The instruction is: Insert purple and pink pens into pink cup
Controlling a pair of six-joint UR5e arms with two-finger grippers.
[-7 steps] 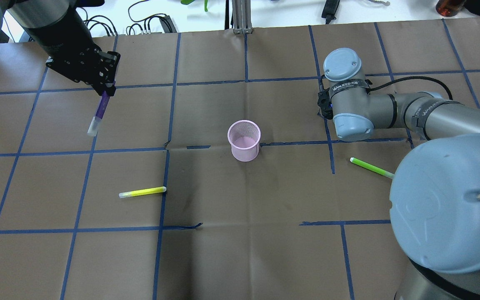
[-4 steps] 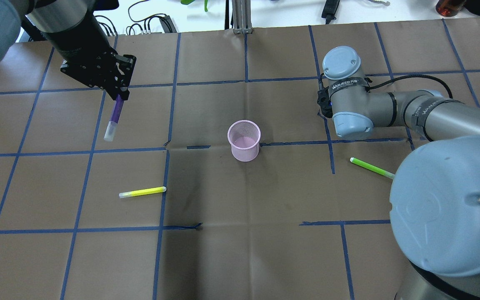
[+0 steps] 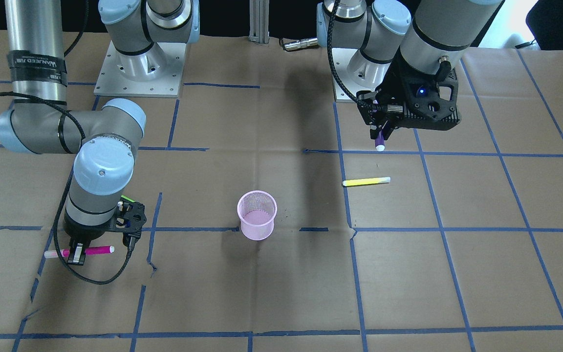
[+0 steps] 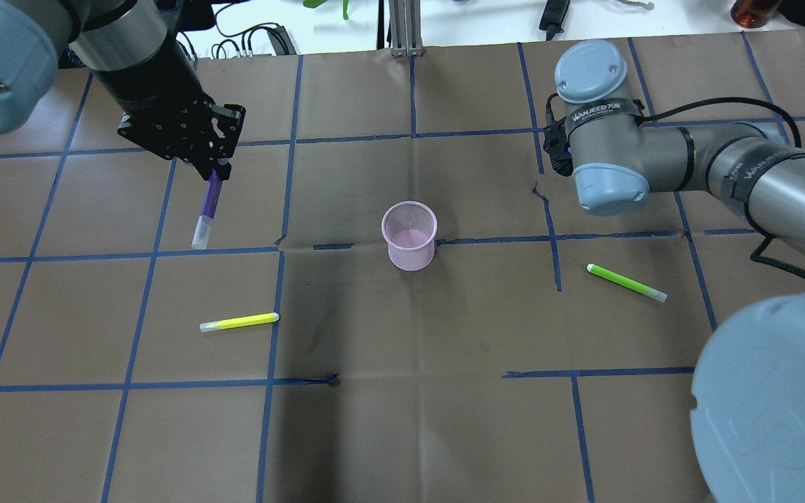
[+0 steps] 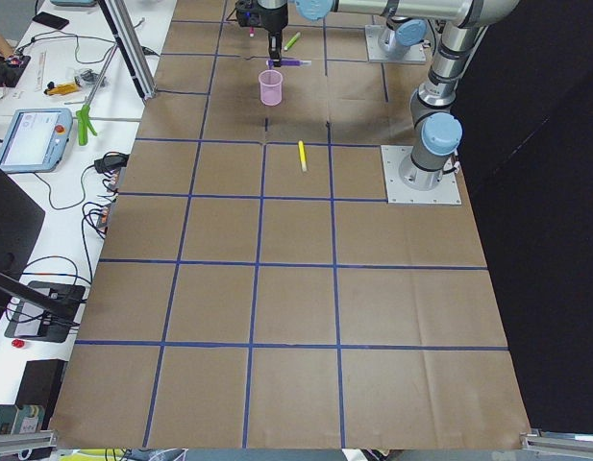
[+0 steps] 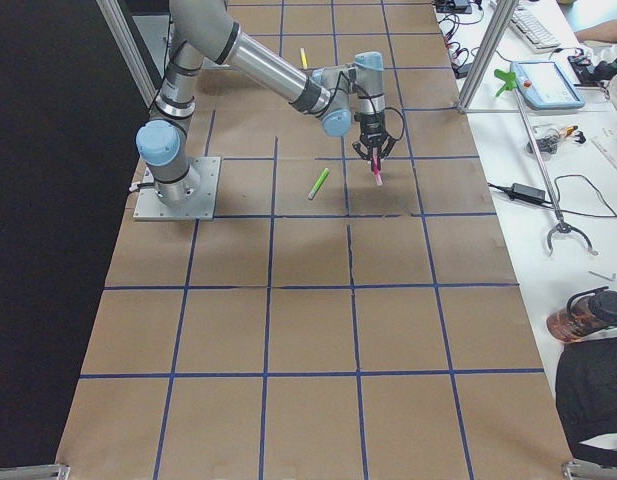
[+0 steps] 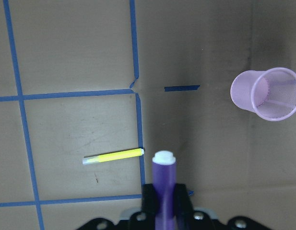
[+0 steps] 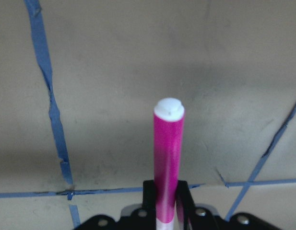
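Observation:
The pink mesh cup (image 4: 409, 234) stands upright at the table's middle, and also shows in the front view (image 3: 257, 215) and the left wrist view (image 7: 267, 93). My left gripper (image 4: 215, 171) is shut on the purple pen (image 4: 207, 209), which hangs tip-down in the air, left of the cup. In the front view my right gripper (image 3: 77, 253) is shut on the pink pen (image 3: 97, 250), off to the cup's right side. The right wrist view shows this pen (image 8: 168, 158) over bare paper. In the overhead view the wrist hides that gripper and pen.
A yellow pen (image 4: 238, 322) lies on the table left of the cup, nearer me. A green pen (image 4: 626, 282) lies to the cup's right, near my right arm. Blue tape lines grid the brown paper. Cables and clutter sit beyond the far edge.
My left gripper has carried the purple pen rightward toward the cup. My right arm has shifted back and right, uncovering the green pen's end.

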